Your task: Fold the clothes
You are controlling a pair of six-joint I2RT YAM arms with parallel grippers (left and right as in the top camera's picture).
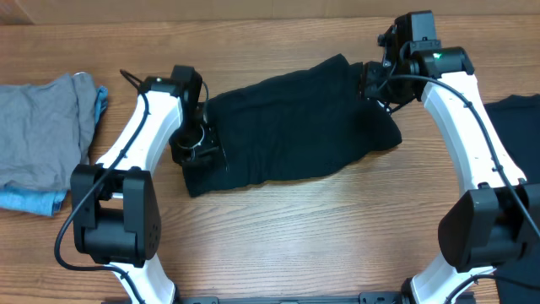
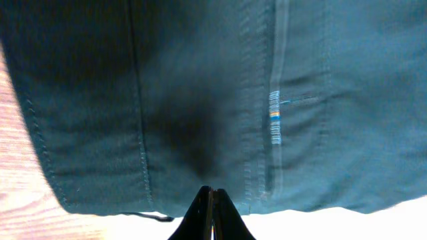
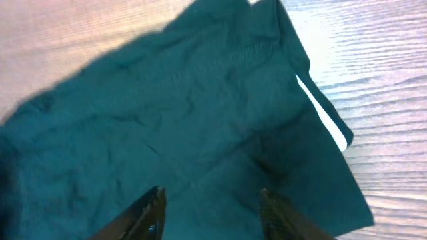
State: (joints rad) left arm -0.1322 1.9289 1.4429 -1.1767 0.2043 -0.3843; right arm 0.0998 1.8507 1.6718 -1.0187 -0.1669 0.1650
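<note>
A black garment (image 1: 295, 127) lies folded into a rough rectangle across the middle of the table. My left gripper (image 1: 200, 142) is at its left edge. In the left wrist view the jaws are shut, and the left gripper (image 2: 212, 191) has its tips over the hem of the garment (image 2: 200, 80); I cannot tell whether any cloth is pinched. A small white stitched mark (image 2: 274, 117) shows beside a seam. My right gripper (image 1: 377, 84) hovers at the garment's far right corner. In the right wrist view the right gripper (image 3: 212, 195) stands open above the wrinkled cloth (image 3: 187, 113), holding nothing.
A second black garment (image 1: 516, 122) lies at the right edge, behind the right arm. A grey garment (image 1: 42, 127) sits at the far left on top of a light-blue one (image 1: 34, 199). Bare wooden table (image 1: 295, 241) runs along the front.
</note>
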